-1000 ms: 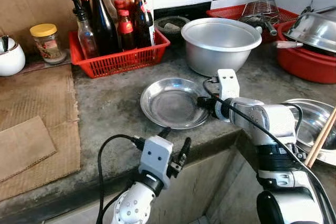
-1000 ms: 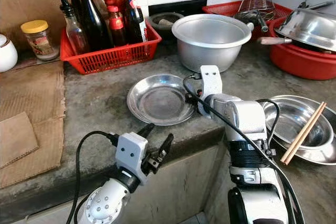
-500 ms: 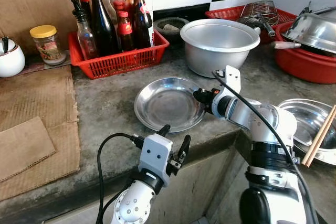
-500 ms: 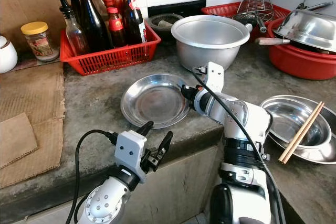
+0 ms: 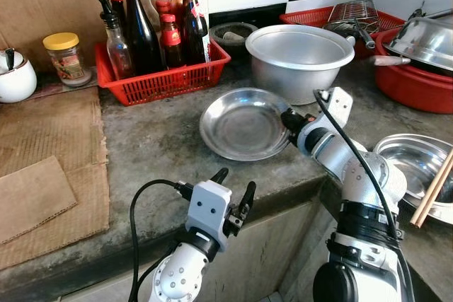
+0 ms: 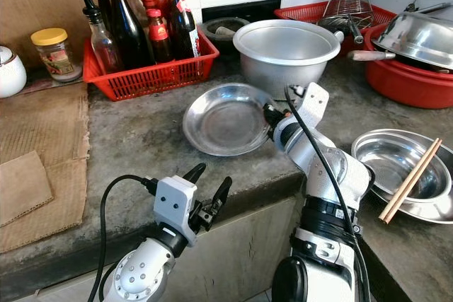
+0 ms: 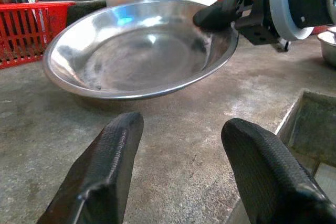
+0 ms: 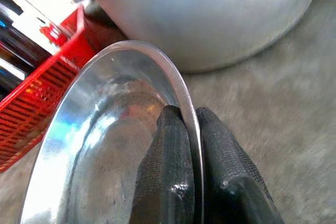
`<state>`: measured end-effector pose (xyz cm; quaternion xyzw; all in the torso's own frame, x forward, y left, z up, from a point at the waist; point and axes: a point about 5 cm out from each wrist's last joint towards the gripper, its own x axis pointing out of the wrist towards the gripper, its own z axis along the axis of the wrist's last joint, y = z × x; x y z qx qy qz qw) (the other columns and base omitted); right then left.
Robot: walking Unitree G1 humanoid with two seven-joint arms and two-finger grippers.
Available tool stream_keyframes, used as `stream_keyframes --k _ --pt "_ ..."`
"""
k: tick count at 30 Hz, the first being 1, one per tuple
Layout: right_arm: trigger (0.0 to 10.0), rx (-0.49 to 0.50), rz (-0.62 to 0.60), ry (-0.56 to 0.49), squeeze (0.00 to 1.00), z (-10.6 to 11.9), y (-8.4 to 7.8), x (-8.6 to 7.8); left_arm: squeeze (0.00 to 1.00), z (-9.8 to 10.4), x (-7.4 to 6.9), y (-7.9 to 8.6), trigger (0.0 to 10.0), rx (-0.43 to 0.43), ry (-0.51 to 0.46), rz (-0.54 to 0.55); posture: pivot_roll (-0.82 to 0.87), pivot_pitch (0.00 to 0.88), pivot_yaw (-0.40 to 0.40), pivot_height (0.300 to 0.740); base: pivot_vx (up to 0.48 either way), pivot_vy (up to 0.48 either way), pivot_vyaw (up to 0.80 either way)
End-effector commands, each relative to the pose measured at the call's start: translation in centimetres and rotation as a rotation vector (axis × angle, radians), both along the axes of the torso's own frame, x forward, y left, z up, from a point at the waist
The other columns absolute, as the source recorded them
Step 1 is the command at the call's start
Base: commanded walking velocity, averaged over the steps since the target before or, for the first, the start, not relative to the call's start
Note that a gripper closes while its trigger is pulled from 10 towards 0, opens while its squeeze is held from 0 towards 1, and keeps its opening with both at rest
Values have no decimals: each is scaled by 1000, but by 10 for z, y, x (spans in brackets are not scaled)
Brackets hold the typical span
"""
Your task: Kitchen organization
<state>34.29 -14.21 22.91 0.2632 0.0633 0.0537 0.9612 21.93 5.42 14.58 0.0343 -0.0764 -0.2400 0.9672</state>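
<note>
A shallow steel plate (image 5: 244, 124) is tilted above the grey counter (image 5: 156, 153), its right rim pinched by my right gripper (image 5: 291, 119). In the right wrist view the two black fingers (image 8: 170, 171) clamp the plate (image 8: 100, 150) rim between them. My left gripper (image 5: 235, 190) hangs open at the counter's front edge, below and in front of the plate. The left wrist view looks between its spread fingers (image 7: 100, 177) at the raised plate (image 7: 136, 51) and the right gripper (image 7: 223, 11) on its rim.
A large aluminium pot (image 5: 297, 58) stands just behind the plate. A red basket of sauce bottles (image 5: 159, 68) sits at the back left, with a jar (image 5: 65, 58) beside it. Steel bowls with chopsticks (image 5: 421, 175) lie at the right, cardboard (image 5: 42, 167) at the left.
My right gripper has lifted the plate's right rim off the counter and carried it right and toward the pot. The left gripper stays put.
</note>
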Motion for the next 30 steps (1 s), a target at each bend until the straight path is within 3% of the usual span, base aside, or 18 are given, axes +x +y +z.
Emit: stream_keyframes --k 1,8,10,17,18,30 --pt "0 -15 28 -96 0 13 11 -5 0 7 -1 0 10000 -11 -25 3 105 85 -27 740 0 0 0" --pt "0 24 15 -212 0 26 19 -13 0 8 -1 -1 10000 -15 -28 5 104 89 -25 740 0 0 0" --pt "0 -81 10 -324 0 34 22 -20 0 10 0 1 10000 -10 -36 21 108 88 -29 740 0 0 0" --pt "0 -251 -29 -417 0 39 24 -28 0 14 1 1 10000 -15 -50 26 104 88 -24 740 0 0 0" --pt "10000 -300 -47 -411 0 36 24 -29 0 14 1 1 10000 -12 -50 23 103 88 -20 740 0 0 0" --pt "10000 -262 -13 -499 0 37 33 -41 0 12 1 0 10000 -8 -49 19 100 75 -16 740 0 0 0"
